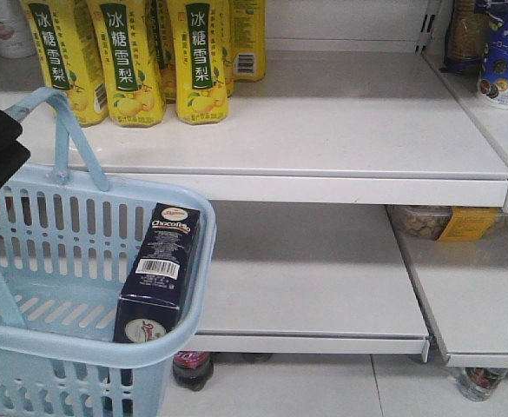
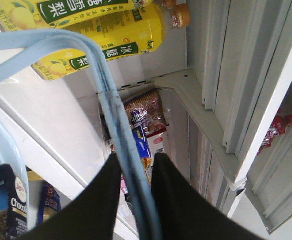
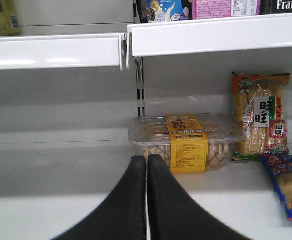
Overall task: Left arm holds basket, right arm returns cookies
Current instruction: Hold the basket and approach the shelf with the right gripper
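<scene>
While in basket (image 1: 106,188), "Chocofelo" cookies (image 1: 160,271)

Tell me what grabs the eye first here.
The pale blue basket sits at lower left of the front view, with a dark navy cookie box standing tilted in its right end. Above it, yellow drink bottles crowd the left of the upper shelf. The left gripper is closed on the basket's handle, while the right gripper, shut on nothing, faces a clear biscuit tub on the lower shelf.
</scene>
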You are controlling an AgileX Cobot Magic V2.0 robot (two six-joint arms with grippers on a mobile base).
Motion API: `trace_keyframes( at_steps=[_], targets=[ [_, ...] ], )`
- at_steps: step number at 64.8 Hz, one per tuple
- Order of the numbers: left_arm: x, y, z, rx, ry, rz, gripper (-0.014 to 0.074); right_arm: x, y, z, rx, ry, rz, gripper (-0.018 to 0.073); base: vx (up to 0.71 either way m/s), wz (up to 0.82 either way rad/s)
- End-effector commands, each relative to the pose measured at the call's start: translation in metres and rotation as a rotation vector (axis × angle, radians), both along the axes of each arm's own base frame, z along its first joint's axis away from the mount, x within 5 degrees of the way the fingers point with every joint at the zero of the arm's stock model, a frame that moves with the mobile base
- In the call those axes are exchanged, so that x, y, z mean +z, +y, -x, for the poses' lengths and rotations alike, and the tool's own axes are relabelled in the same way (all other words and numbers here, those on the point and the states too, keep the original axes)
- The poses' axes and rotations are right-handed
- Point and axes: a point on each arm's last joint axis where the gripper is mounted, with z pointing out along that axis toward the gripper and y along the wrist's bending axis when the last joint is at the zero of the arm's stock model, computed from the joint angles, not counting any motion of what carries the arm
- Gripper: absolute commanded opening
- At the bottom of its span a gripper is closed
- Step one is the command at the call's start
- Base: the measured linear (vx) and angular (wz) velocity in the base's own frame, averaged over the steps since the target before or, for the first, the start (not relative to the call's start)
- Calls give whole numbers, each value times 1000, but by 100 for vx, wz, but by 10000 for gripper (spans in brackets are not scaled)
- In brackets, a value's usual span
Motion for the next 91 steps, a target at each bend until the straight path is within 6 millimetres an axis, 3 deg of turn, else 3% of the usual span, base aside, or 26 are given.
trace_keyframes(
  at_steps=[1, 91],
  targets=[
    [12, 0, 0, 0, -17, 49, -6, 7, 0, 1, 2, -86, 12, -8, 4, -2],
    [12, 0, 0, 0, -17, 49, -6, 7, 0, 1, 2, -86, 12, -8, 1, 0]
  ],
)
